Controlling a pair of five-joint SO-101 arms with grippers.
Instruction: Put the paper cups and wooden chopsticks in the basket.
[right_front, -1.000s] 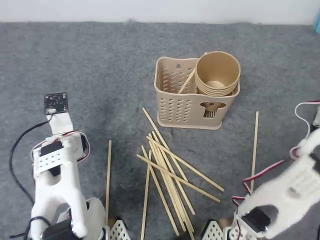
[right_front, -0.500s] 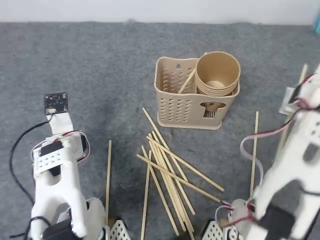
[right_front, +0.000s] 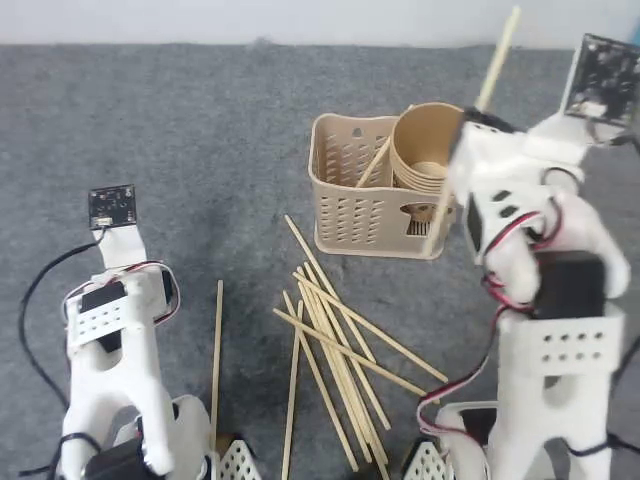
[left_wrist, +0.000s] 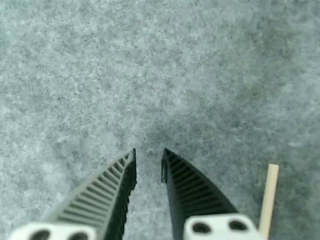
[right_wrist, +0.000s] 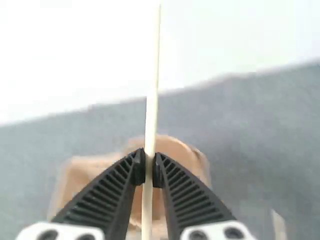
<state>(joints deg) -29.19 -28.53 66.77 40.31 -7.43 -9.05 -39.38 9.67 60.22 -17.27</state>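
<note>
The right gripper (right_wrist: 148, 160) carried one chopstick (right_wrist: 154, 60) to the basket (right_front: 350, 215). Next move, likely: centre it over the basket, then release.

Soft, even light from above keeps the grey desk (right_front: 180, 130) bright throughout. The basket (right_front: 360, 215) throws only a faint shadow at its near foot, and the loose chopsticks (right_front: 340, 350) in front of it hardly any. Behind the basket the white wall (right_wrist: 75, 50) glares, and the chopstick (right_wrist: 153, 75) pinched in the right gripper (right_wrist: 148, 165) pales against it. A dim patch lies under the left gripper (left_wrist: 148, 160).
</note>
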